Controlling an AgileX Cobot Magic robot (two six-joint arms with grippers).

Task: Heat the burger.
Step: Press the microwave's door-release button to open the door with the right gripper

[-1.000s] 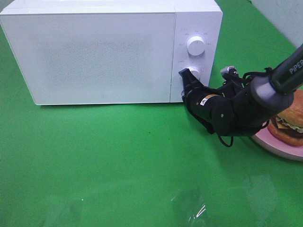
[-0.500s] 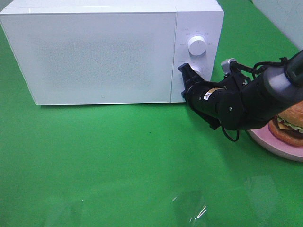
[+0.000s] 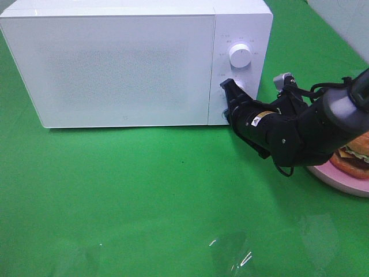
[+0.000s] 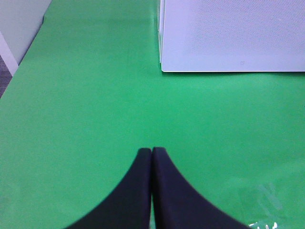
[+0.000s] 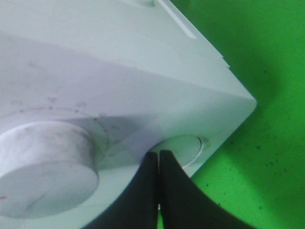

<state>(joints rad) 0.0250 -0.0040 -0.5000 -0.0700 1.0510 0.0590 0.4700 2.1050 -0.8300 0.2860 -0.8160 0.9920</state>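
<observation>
Green-covered desk (image 3: 144,202) | right jaws, pressed together, have dipped to round white button (image 5: 183,148) on boxy white microwave (image 3: 124,69); door-release likely next | left jaws together | brown-bunned round burger (image 3: 357,156) on pink plate (image 3: 340,180), right edge.

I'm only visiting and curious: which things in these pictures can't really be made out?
- Burger: high view, mostly hidden by the right arm and cut off by the edge.
- Microwave inside: closed white door hides it.
- Dial markings: too small in the high view, blurred in the right wrist view.
- Round button: right wrist view, the shut fingers partly cover it.
</observation>
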